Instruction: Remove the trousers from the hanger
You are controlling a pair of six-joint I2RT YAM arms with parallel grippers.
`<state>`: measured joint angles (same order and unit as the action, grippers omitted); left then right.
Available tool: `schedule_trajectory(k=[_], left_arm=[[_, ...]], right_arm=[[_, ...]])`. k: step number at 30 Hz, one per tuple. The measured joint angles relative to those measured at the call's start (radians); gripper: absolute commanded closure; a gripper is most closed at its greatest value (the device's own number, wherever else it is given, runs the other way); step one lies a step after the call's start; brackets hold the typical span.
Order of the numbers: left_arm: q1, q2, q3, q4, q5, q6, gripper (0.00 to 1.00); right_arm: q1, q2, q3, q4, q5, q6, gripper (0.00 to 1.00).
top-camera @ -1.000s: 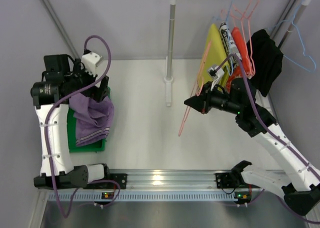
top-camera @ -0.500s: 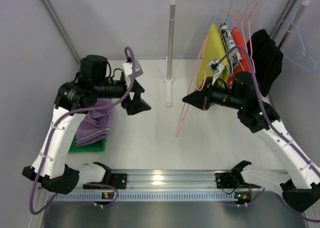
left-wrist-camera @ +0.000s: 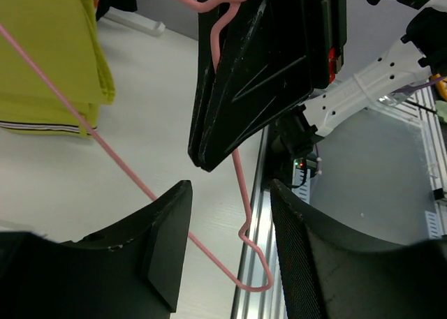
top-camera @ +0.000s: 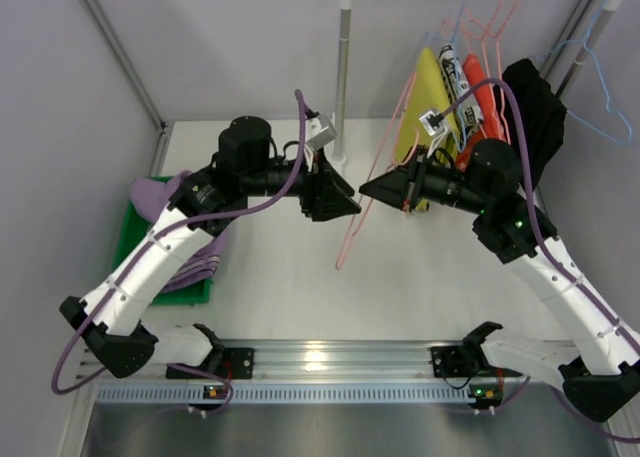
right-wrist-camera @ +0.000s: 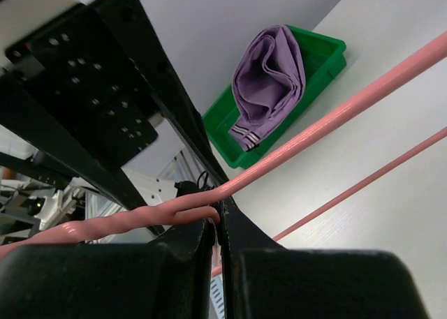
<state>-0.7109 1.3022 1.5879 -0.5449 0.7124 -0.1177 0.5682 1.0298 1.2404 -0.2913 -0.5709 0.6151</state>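
swung across from the green tray [top-camera: 127,245] to the hanger [right-wrist-camera: 335,116] with left gripper [left-wrist-camera: 229,200] spread around its wire, seemingly not touching; pinched at the neck by right gripper [top-camera: 366,188]; with trousers [top-camera: 160,190] heaped in the tray.

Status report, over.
Right gripper shut on hanger. Left gripper open, facing it. Trousers off hanger, in green bin. Nothing blocking.

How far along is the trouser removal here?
Done: the trousers lie bunched in the green bin, clear of the hanger. In hand: the right end effector is shut on the bare hanger's neck; the open left end effector straddles its wire. Left: probably only disposing of the hanger.
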Motion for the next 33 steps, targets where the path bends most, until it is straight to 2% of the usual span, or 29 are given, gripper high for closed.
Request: schedule_trajectory(k=[5, 7, 8, 14, 18, 20, 22, 24, 26, 27, 28, 29, 31, 33], left_arm=[[-0.063, 0.032, -0.039, 0.077, -0.021, -0.082, 0.5], [-0.077, 0.039, -0.041, 0.091, -0.028, -0.106, 0.55], [-0.081, 0.042, -0.042, 0.1, -0.033, -0.122, 0.61], [-0.081, 0.043, -0.042, 0.151, -0.052, -0.201, 0.69], [-0.085, 0.042, -0.063, 0.179, -0.044, -0.238, 0.84], [-0.088, 0.042, -0.074, 0.189, -0.04, -0.252, 0.87], [-0.091, 0.042, -0.079, 0.193, -0.034, -0.265, 0.99], [-0.091, 0.042, -0.079, 0.197, -0.032, -0.277, 1.0], [-0.091, 0.042, -0.079, 0.2, -0.033, -0.286, 1.0], [-0.09, 0.042, -0.079, 0.201, -0.034, -0.295, 1.0], [-0.09, 0.042, -0.079, 0.203, -0.034, -0.305, 1.0], [-0.09, 0.042, -0.079, 0.204, -0.037, -0.314, 1.0], [-0.09, 0.042, -0.079, 0.211, -0.042, -0.334, 1.0], [-0.089, 0.043, -0.079, 0.224, -0.048, -0.355, 1.0]], right_arm=[[-0.001, 0.0, 0.012, 0.023, -0.003, 0.024, 1.0], [-0.001, 0.0, 0.02, 0.027, -0.005, 0.034, 1.0], [-0.001, 0.0, 0.024, 0.028, -0.006, 0.036, 1.0], [-0.001, -0.002, 0.043, 0.037, -0.007, 0.052, 1.0], [-0.001, -0.002, 0.049, 0.04, -0.003, 0.058, 1.0], [-0.003, -0.002, 0.05, 0.04, 0.004, 0.059, 1.0], [-0.006, -0.002, 0.05, 0.04, 0.005, 0.06, 1.0], [-0.008, -0.002, 0.05, 0.041, 0.006, 0.062, 1.0], [-0.009, -0.002, 0.05, 0.042, 0.008, 0.063, 0.86], [-0.01, -0.002, 0.051, 0.042, 0.008, 0.063, 0.64], [-0.01, -0.002, 0.051, 0.042, 0.01, 0.063, 0.53], [-0.014, -0.002, 0.052, 0.042, 0.013, 0.06, 0.38], [-0.022, -0.006, 0.052, 0.038, 0.026, 0.05, 0.27], [-0.03, -0.014, 0.052, 0.034, 0.045, 0.037, 0.09]])
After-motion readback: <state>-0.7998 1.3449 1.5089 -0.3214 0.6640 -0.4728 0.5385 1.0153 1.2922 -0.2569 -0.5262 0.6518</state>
